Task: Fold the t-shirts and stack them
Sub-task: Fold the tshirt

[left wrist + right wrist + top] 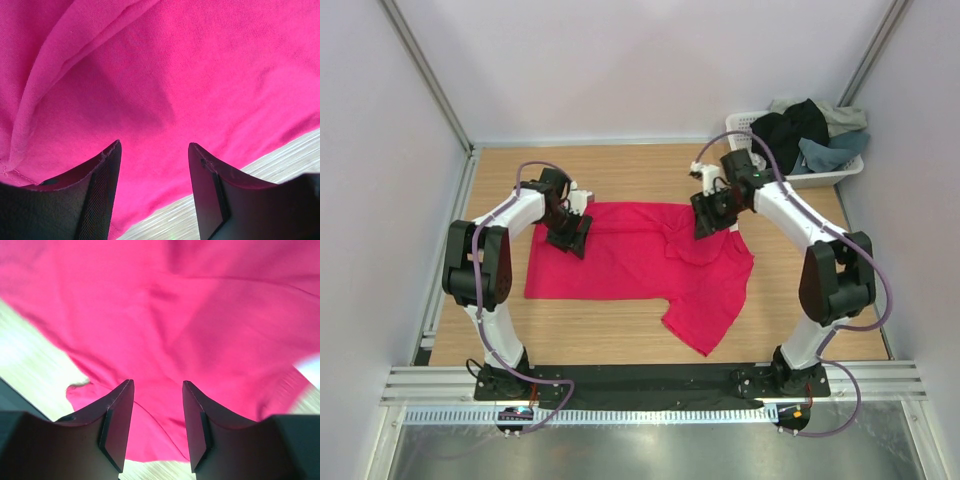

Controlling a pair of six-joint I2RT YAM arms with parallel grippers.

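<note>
A crimson-pink t-shirt point(640, 265) lies spread on the wooden table point(620, 170), one part trailing toward the near right. My left gripper point(570, 238) hovers over its left part, open, with only cloth point(190, 85) below the fingers. Above the shirt's upper right part my right gripper point(708, 222) is open too, nothing between its fingers, and the pink cloth point(200, 315) fills its view. Other t-shirts, black point(790, 128), slate-blue point(825, 152) and pale grey-green point(840, 118), sit heaped in the basket.
A white lattice basket point(820, 178) stands at the far right corner of the table. Bare wood point(280, 160) shows beside the shirt's edge. Walls close in the table on three sides.
</note>
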